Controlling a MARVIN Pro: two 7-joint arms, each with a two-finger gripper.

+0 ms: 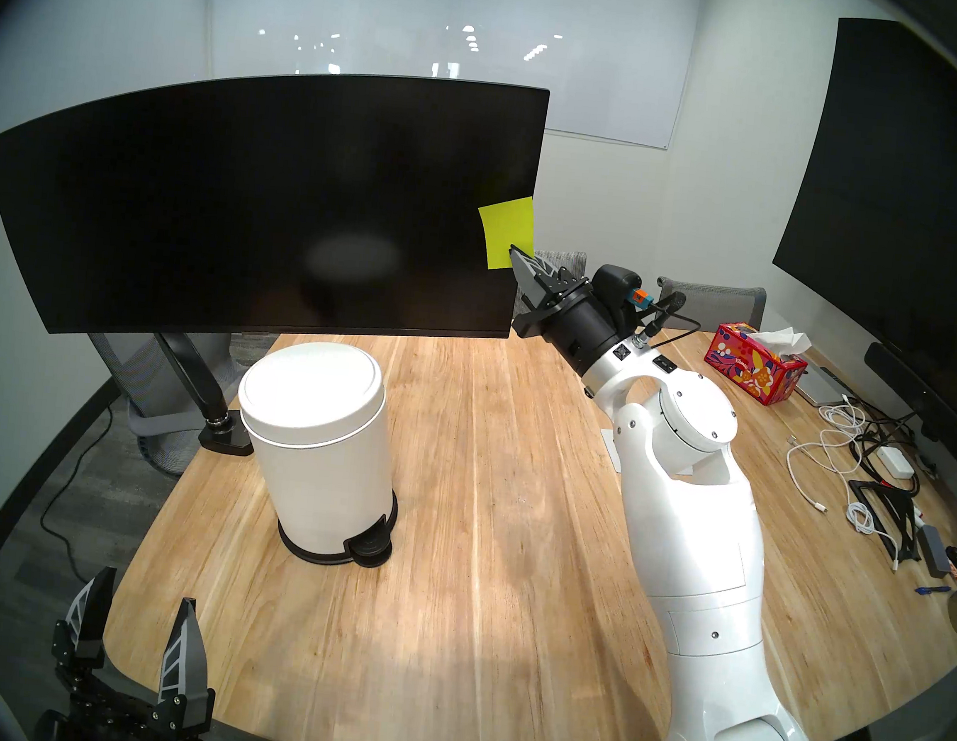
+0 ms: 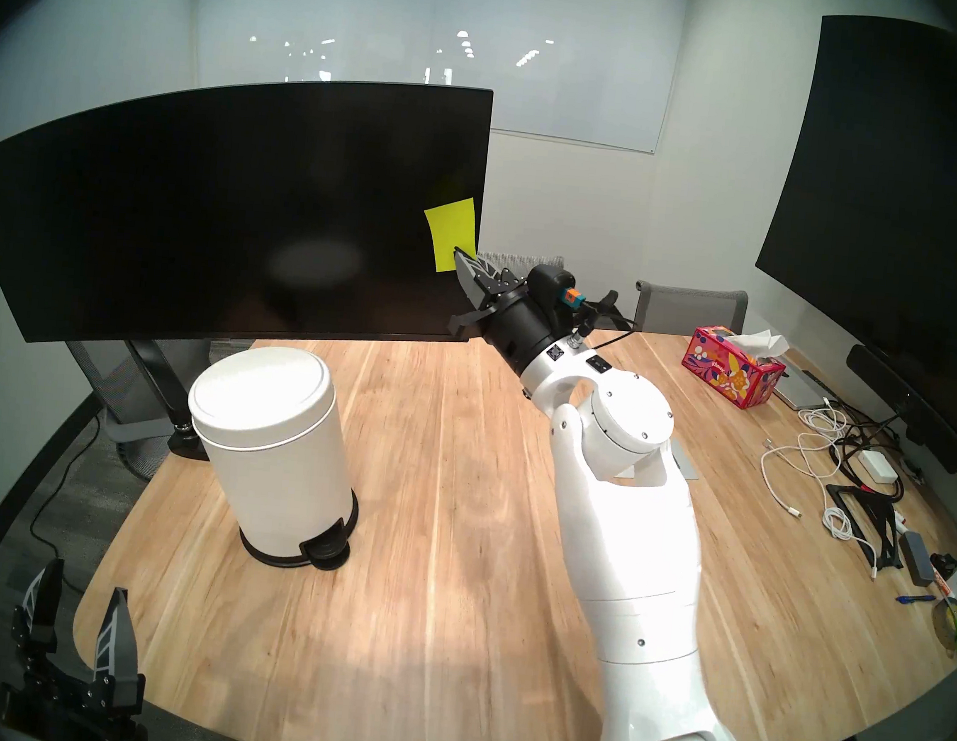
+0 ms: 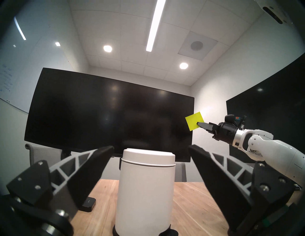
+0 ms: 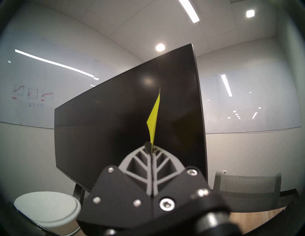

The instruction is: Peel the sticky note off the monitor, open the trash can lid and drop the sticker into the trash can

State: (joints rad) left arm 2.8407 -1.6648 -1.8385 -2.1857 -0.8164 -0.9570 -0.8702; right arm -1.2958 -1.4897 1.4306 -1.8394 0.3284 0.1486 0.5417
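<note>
**Tool pinches yellow-green note at the monitor's right edge**

Right tool (image 1: 513, 251), black with grey ribbed fingers, sits right of centre in the head stereo left view, its jaws pressed together on the lower corner of the small square yellow-green paper sticky note (image 1: 507, 231). The note lies against the right edge of the wide black thin-bezel monitor (image 1: 260, 204); whether it still touches the screen cannot be told. Lower left, the left tool (image 1: 140, 617) stands wide apart with nothing between its fingers. The white cylindrical pedal trash can (image 1: 318, 462) stands on the light wooden bench (image 1: 479, 534) left of centre, its round white domed lid (image 1: 311, 390) down.

Head stereo right shows the same layout, shifted leftward.

Left wrist view: the can fills the bottom centre between the spread fingers, the note at centre right.

Right wrist view: the note (image 4: 154, 122) rises edge-on from the closed fingertips at frame centre, curling before the dark screen.
</note>
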